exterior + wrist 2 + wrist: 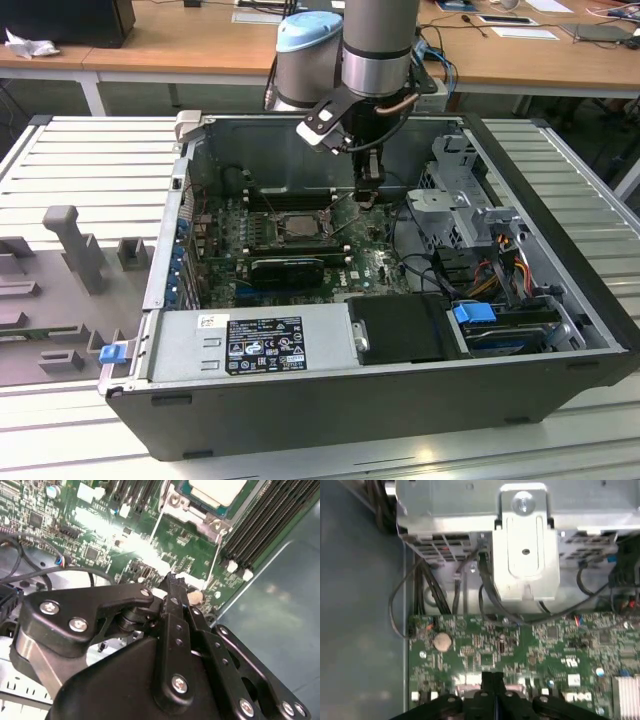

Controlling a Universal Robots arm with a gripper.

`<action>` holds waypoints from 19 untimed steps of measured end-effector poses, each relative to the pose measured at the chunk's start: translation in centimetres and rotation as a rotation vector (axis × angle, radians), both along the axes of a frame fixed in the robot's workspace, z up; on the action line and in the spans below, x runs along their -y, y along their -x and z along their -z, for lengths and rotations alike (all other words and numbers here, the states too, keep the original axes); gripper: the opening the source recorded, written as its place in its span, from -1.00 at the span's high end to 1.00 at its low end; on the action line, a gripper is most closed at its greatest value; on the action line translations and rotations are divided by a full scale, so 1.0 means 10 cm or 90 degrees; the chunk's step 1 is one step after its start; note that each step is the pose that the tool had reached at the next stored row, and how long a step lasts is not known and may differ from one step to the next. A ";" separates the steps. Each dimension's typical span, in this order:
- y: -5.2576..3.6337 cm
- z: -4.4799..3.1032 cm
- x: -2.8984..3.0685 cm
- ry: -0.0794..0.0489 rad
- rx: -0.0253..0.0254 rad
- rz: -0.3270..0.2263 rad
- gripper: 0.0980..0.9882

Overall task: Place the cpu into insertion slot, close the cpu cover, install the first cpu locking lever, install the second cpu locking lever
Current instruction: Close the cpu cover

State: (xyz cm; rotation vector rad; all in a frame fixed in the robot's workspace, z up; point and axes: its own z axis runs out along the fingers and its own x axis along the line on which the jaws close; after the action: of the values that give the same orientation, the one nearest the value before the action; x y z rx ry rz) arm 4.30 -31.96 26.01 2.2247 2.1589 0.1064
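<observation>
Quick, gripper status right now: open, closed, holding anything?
Gripper: fingers closed, nothing seen between them.

Black gripper (173,580) pointing down at green motherboard (115,535), fingers pressing together, nothing showing between them. Fingertips hovering just beside round coin battery (194,597). Cpu (216,490) lying at frame edge, pale metal top showing, silver cpu cover (192,517) lying along its edge. Thin silver lever rod (214,555) running down from cover. Long black memory slots (260,525) lying beside cpu. Black cables (30,572) looping over board. Grey case wall (280,595) rising past memory slots.
</observation>
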 end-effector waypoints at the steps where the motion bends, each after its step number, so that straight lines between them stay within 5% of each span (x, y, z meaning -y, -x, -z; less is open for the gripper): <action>1: -0.007 0.000 0.000 0.000 0.0000 0.000 0.98; 11: -0.134 0.007 0.000 0.000 -0.0010 0.000 0.98; 14: -0.142 0.101 0.000 0.000 -0.0019 0.000 0.98; 15: -0.143 0.118 0.000 0.000 -0.0077 0.000 0.98; 16: -0.143 0.119 0.001 0.000 -0.0181 0.000 0.98; 18: -0.142 0.119 0.000 -0.001 -0.0458 0.000 0.98; 19: -0.135 0.119 0.000 -0.001 -0.0464 0.000 0.98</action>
State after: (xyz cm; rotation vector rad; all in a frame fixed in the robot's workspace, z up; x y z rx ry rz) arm 5.66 -31.97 24.83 2.2640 2.1950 0.0270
